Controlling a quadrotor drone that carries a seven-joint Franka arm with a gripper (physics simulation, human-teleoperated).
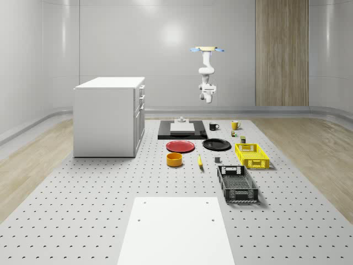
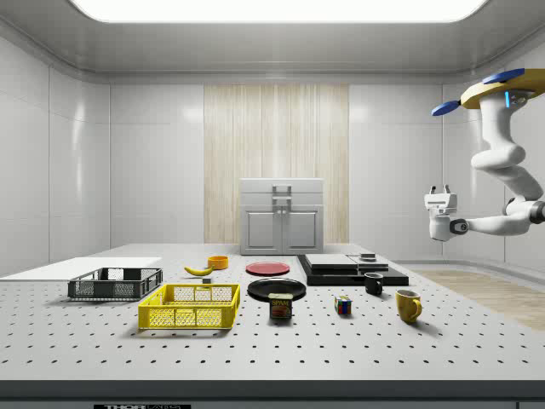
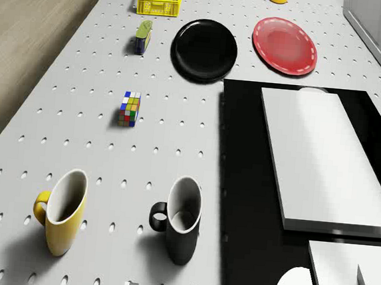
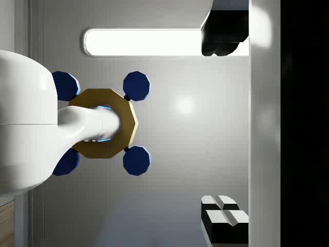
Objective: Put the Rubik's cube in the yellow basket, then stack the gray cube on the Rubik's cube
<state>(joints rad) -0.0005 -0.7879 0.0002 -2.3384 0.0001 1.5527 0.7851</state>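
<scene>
Status: no step of the task is done yet. The Rubik's cube (image 3: 129,108) stands on the desk (image 1: 110,187), out in the open. It is well apart from the yellow basket (image 1: 252,163), which holds nothing that I can see. The gray cube (image 1: 217,160) sits alone on the desk near the basket's end, on the whole-scene view's left of it.

Robot: the drone (image 2: 502,85) hovers high over the far end of the desk, roughly above the black slab (image 1: 182,132) and the two mugs. The arm (image 2: 502,162) hangs folded beneath it. The hand is turned upward, and the wrist view looks back at the drone's underside. The fingers (image 4: 221,226) are spread with a clear gap and hold nothing.

Governing relation: the Rubik's cube lies well below the fingers and off to the side view's left of them. It is past the yellow mug (image 3: 61,211) and black mug (image 3: 180,218), on the way toward the basket. The fingers face away from it. Being a cube, it has no long axis to favour, so either pair of side faces should serve.

Judgement: the next move calls for turning the hand downward, then carrying it forward and down over the cube.

Risk: the SPAM can (image 3: 143,36) stands between cube and basket and sits close to the likely carry path.
</scene>
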